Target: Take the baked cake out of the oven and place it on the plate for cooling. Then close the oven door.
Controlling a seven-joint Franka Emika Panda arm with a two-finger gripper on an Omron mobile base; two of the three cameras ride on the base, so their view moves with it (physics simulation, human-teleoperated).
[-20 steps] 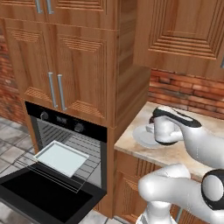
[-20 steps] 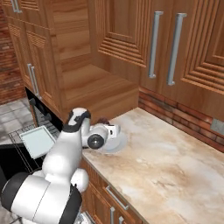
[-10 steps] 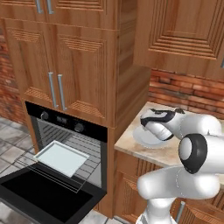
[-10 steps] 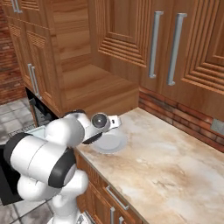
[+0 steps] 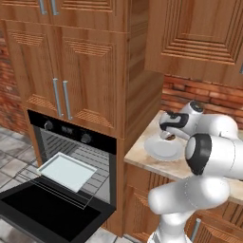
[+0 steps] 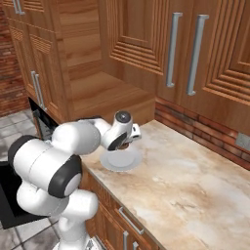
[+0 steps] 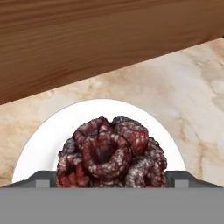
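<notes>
The cake (image 7: 111, 153), a dark red-brown lumpy ring, is held above the white plate (image 7: 48, 135) on the marble counter. My gripper (image 7: 111, 177) is closed on it, one fingertip (image 7: 46, 177) on each side of the cake. From the base, the plate (image 5: 163, 149) (image 6: 119, 160) lies near the counter's left end, with the gripper (image 5: 167, 135) (image 6: 124, 145) right above it. The black oven (image 5: 71, 133) stands to the left under the wooden cabinets. Its oven door (image 5: 47, 213) is swung down flat.
A pale square tray (image 5: 66, 171) sits on a wire rack pulled out over the lowered door. A tall wooden cabinet side (image 6: 105, 97) stands close behind the plate. The marble counter (image 6: 195, 180) stretches away to the right, with a brick wall (image 6: 205, 132) behind it.
The arm's elbow has swung up and round toward the front. The hand has stayed over the plate and lifted slightly. Its jaws have stayed equally wide.
</notes>
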